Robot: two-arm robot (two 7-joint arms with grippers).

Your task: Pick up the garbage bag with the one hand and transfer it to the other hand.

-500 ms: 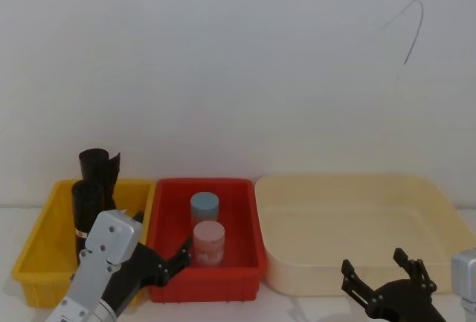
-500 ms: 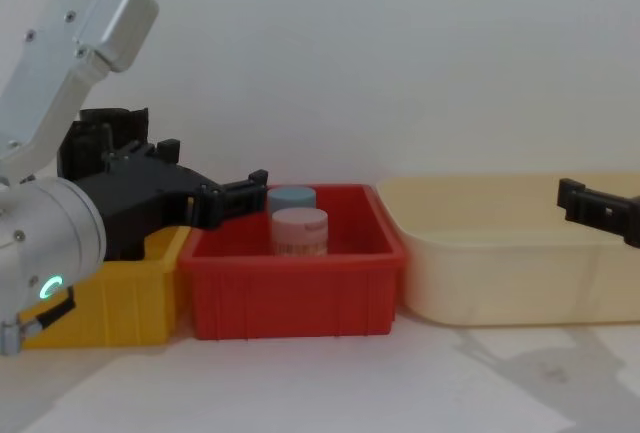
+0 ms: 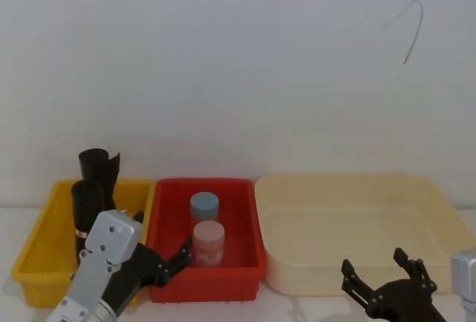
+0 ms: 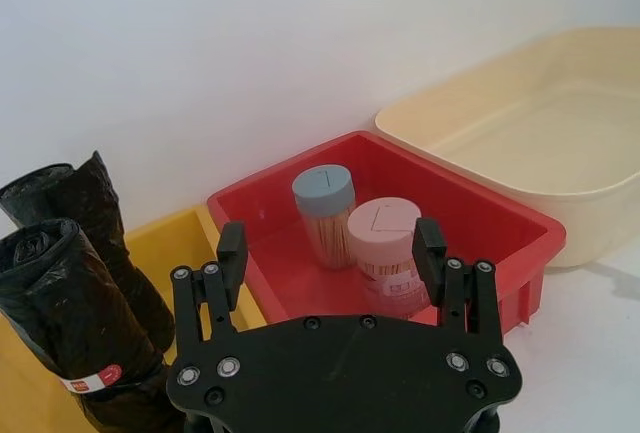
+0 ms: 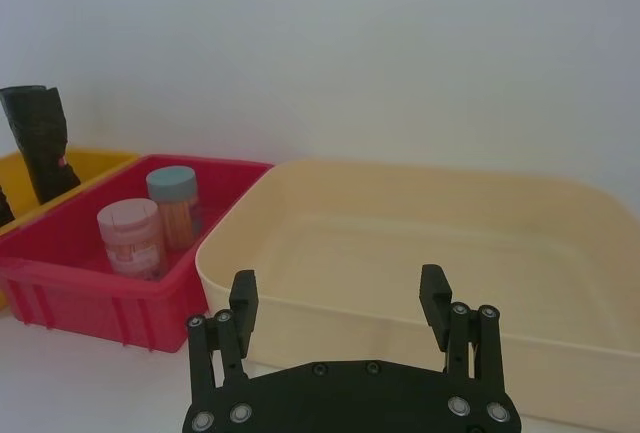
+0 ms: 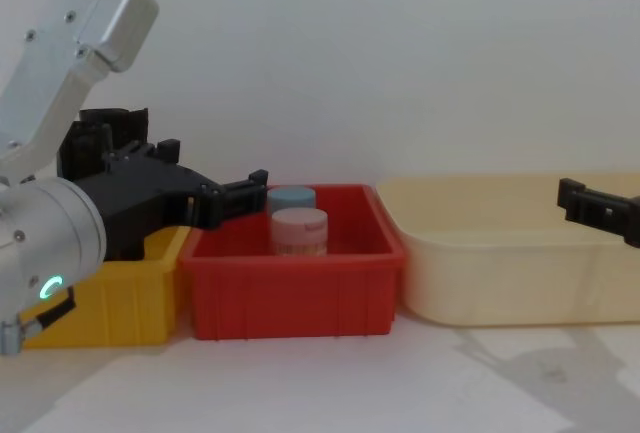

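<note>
The black, labelled garbage bag (image 3: 83,203) stands upright in the yellow bin (image 3: 41,251).

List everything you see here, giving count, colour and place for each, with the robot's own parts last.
yellow bin: 1, yellow, leftmost on the table
red bin: 1, red, middle
cream tub: 1, cream, rightmost
garbage bag: 1, black with red-and-white label, upright in the yellow bin
taller roll: 1, black, ragged top, behind the garbage bag
blue-lidded jar: 1, in the red bin, at the back
pink-lidded jar: 1, in the red bin, in front of the blue one
table: 1, white
left hand: 1, black, open, near where the yellow and red bins meet
right hand: 1, black, open, before the cream tub
</note>
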